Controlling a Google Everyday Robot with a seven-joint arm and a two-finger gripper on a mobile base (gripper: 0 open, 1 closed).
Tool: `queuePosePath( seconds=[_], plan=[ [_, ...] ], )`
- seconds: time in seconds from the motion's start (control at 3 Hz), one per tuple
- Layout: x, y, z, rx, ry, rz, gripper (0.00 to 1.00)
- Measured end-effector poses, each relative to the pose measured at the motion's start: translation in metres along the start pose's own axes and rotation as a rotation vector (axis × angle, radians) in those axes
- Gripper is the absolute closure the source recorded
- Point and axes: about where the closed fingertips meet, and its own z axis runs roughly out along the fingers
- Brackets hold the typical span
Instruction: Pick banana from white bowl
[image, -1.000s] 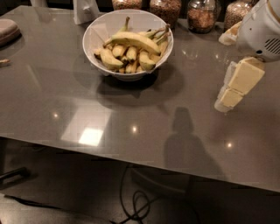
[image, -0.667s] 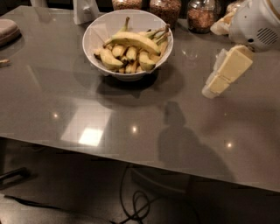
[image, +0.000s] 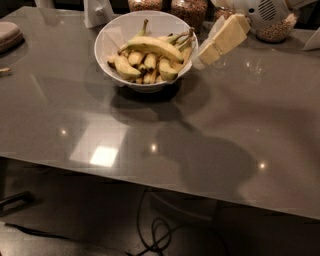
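The white bowl stands on the grey table, upper middle of the camera view. The long curved banana lies across the top of a heap of short stubby bananas in it, its stem pointing up and back. My gripper, with cream-coloured fingers, hangs just right of the bowl's right rim, above the table, reaching down-left from the white arm housing at the top right. It holds nothing.
Glass jars of grains stand behind the bowl along the table's far edge. A white object stands behind the bowl at the left. A grey pad lies at the far left. Cables lie on the floor under the table's near edge.
My gripper has moved left and toward the far side, from right of the table's middle to beside the bowl's right rim. The gripper has closed in on the bowl.
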Motion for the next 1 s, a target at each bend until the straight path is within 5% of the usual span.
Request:
queuePosePath(
  seconds=[0.33,1.0],
  plan=[
    [-0.018,-0.018,0.019,-0.010,-0.109,0.032,0.00],
    [-0.016,-0.025,0.036,0.020,-0.087,-0.004,0.00]
  ],
)
